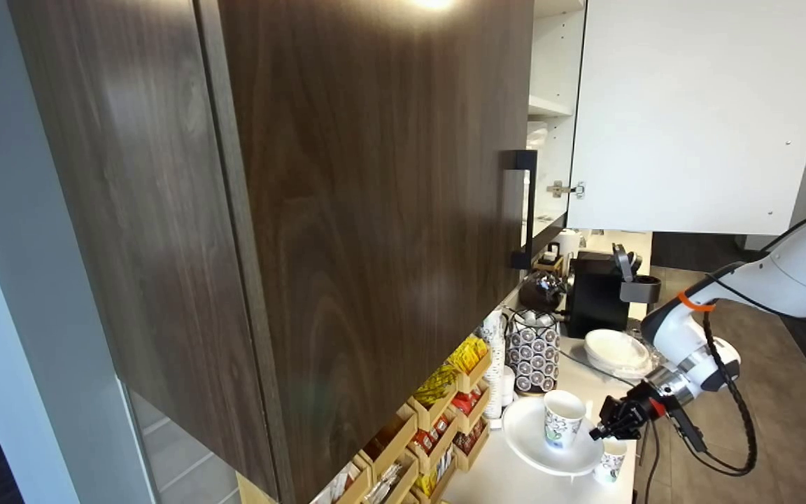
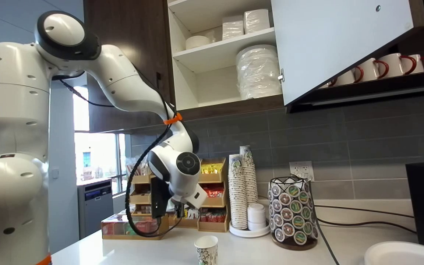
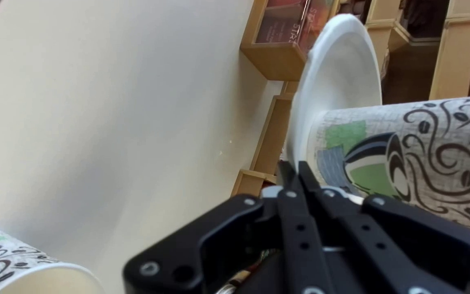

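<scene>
White counter [image 1: 494,483] sits below while you've got the gripper [image 3: 294,165] pinched on the right rim of the plate [image 1: 520,432], cup [image 1: 562,422] standing on top, so grip and lift look done to me and setting it down isn't yet.

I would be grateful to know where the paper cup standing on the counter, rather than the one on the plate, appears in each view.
In an exterior view: the paper cup is at lower right, just below the gripper.
In an exterior view: the paper cup is at bottom centre, reaching the frame's edge.
In the wrist view: the paper cup is at lower left, partly cut off.
Shared landmark: the wooden rack.
</scene>
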